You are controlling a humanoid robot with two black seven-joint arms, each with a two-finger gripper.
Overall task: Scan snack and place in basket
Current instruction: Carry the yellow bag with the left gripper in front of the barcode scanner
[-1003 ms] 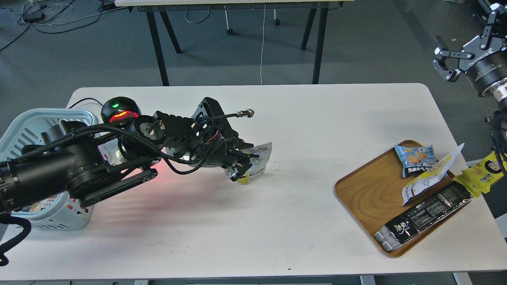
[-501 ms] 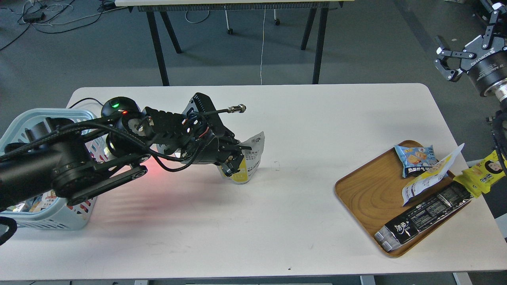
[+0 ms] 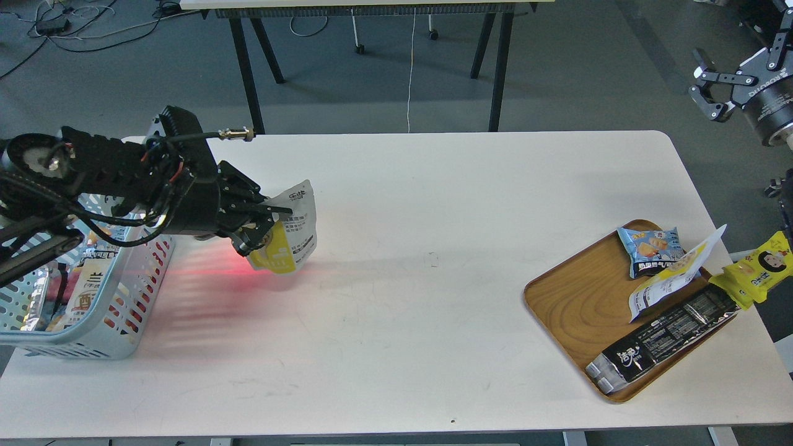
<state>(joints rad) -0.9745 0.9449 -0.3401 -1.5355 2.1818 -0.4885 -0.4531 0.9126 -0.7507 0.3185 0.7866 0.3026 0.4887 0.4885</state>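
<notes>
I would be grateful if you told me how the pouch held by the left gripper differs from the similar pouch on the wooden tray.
The held pouch hangs in the air, pinched by the left gripper near the basket; the tray pouch lies free, propped against other packets on the wooden tray. The held pouch hangs roughly upright, while the tray pouch slants with a corner past the tray's edge. Both are yellow and white with black print.

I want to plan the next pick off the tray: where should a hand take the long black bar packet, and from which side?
Probably across the middle of the long black bar packet, from above. It lies flat on the wooden tray, running diagonally, its near end at the tray's rim. Its narrow width suits the fingers, and the bright yellow packet crowds its far end.
</notes>
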